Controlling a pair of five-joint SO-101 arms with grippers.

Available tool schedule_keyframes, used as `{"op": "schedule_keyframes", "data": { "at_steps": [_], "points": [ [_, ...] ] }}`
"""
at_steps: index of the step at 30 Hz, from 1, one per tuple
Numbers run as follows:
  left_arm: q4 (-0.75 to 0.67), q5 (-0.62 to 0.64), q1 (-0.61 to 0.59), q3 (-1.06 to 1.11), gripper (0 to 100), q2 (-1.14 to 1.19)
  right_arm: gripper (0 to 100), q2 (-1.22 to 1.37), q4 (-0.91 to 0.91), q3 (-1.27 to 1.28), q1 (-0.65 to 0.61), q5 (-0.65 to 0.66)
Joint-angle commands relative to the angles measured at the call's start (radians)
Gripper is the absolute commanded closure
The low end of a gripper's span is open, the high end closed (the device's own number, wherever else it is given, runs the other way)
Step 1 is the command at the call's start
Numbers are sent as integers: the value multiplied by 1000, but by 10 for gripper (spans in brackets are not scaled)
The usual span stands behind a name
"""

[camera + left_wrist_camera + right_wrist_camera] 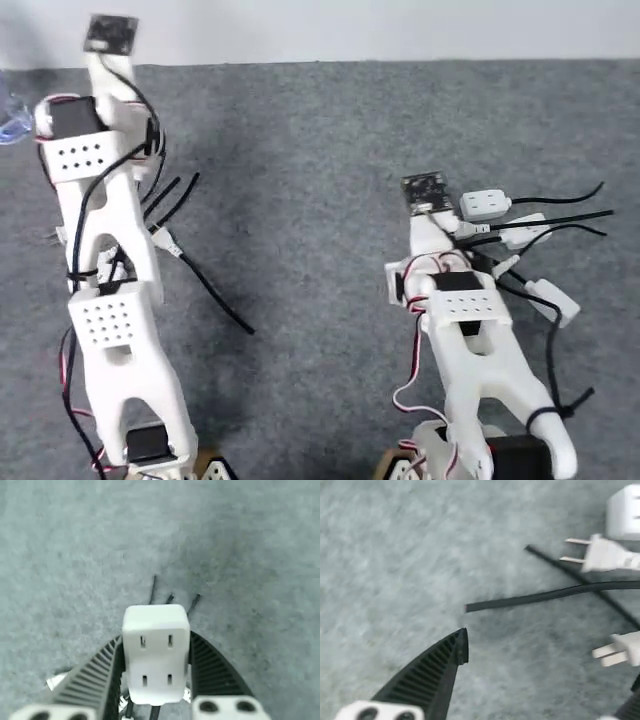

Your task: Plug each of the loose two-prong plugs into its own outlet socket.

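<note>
The left gripper [155, 639] is pinching a white outlet block [156, 672] tight between its two black fingers [95, 675]. The long side of the block runs the same way as the fingers, and its far end sticks out past their tips. The face with the slots looks up at the wrist camera. It has two pairs of slots, one pair behind the other. Past the block, three black cord ends [152, 587] lie on the grey mat [60, 555].

In the high view the left arm [105, 250] is at the left of the frame. A small white plug [166, 241] lies just beside it. Its thin black cord [215, 295] runs down and to the right across the mat. I cannot tell which way its prongs point.

The right gripper [547, 665] is spread wide and holds nothing. Near it a loose black cord [545, 596] lies flat. Farther out lies a white plug [610, 555]. Its long side is in line with its two prongs, which point out at bare mat. A second white plug [622, 652] lies near it, with its prongs pointing almost the same way. Another outlet block [625, 512] sits just beside the first of these two plugs. In the high view this bunch lies right of the middle, by the right arm [470, 340].
</note>
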Motion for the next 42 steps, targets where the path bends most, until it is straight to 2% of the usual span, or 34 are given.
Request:
{"op": "schedule_keyframes", "data": {
  "at_steps": [1,5,8,12,16,21,26,29,36,42],
  "points": [
    [31,-170,115,213,986,-164,505,-2,-58,-8,62,5],
    [29,-356,230,469,986,-292,505,-2,-94,-8,128,2],
    [23,-496,288,625,987,-384,505,-2,-113,-8,168,-60],
    [-29,-591,370,786,987,-494,505,-2,-131,-8,199,-91],
    [-81,-666,503,974,987,-606,505,-2,-139,-8,199,-91],
    [-322,-667,651,1273,987,-750,505,-2,-139,-8,200,-91],
    [-628,-666,672,1520,987,-819,505,-2,-139,-8,200,-89],
    [-671,-707,672,1570,986,-812,505,-4,-139,-8,200,-89],
    [-664,-764,671,1535,968,-641,505,-5,-136,-8,200,-89],
    [-523,-769,671,1429,735,-592,505,-7,-133,-8,200,-89]
  ]
}}
